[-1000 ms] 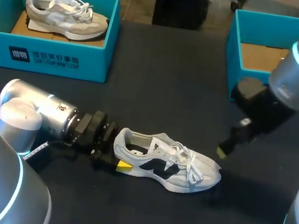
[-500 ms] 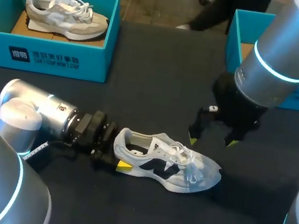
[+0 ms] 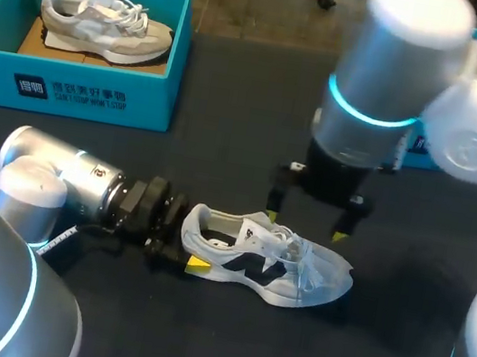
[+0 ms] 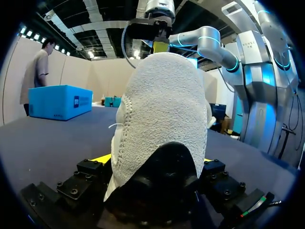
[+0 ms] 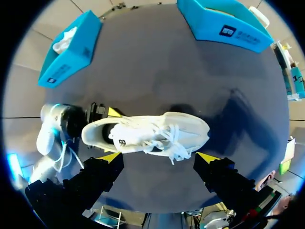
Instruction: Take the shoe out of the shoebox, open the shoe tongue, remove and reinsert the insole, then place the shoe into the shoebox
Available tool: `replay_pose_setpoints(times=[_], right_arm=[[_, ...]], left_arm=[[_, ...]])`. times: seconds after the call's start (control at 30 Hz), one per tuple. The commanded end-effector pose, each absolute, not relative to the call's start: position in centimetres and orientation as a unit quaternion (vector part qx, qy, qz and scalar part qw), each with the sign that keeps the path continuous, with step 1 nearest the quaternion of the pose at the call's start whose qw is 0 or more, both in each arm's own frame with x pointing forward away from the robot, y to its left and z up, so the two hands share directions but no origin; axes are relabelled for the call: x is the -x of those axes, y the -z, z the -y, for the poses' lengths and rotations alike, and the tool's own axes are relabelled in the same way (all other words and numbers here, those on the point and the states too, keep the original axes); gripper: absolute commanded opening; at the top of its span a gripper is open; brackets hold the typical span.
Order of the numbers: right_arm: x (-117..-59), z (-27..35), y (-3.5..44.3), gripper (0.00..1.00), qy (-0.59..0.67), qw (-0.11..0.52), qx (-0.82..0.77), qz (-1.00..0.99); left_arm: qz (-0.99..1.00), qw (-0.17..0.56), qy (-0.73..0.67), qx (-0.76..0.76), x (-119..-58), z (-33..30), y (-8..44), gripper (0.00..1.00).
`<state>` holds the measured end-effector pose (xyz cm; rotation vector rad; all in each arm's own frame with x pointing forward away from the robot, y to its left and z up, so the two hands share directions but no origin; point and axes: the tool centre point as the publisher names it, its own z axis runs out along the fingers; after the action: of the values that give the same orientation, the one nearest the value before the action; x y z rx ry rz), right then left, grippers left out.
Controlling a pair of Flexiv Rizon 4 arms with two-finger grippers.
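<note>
Sneaker (image 3: 270,262) on its sole on dark bench (image 3: 256,127), well apart from teal shoebox (image 5: 224,26). Left pincer (image 3: 190,248) pinching heel from both sides. Right pincer (image 3: 305,224) spread wide, hovering just above laces (image 3: 296,243).

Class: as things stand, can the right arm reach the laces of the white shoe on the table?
Probably yes: the right gripper hangs open directly above the white shoe, nothing between; the left gripper clamps only its heel.
</note>
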<state>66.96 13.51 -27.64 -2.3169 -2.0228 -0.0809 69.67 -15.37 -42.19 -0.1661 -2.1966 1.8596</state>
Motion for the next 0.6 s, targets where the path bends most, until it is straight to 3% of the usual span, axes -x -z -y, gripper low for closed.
replay_pose_setpoints(times=[0.03,0.6], right_arm=[[-68.8,-20.2,28.8,1.00,-0.058,-0.032,0.748,0.660],[-68.2,-21.9,31.1,1.00,-0.078,-0.078,0.747,0.656]], left_arm=[[0.756,0.129,-0.640,0.057,-69.7,15.5,42.4,0.00],[0.756,0.129,-0.640,0.057,-69.7,15.5,42.4,0.00]])
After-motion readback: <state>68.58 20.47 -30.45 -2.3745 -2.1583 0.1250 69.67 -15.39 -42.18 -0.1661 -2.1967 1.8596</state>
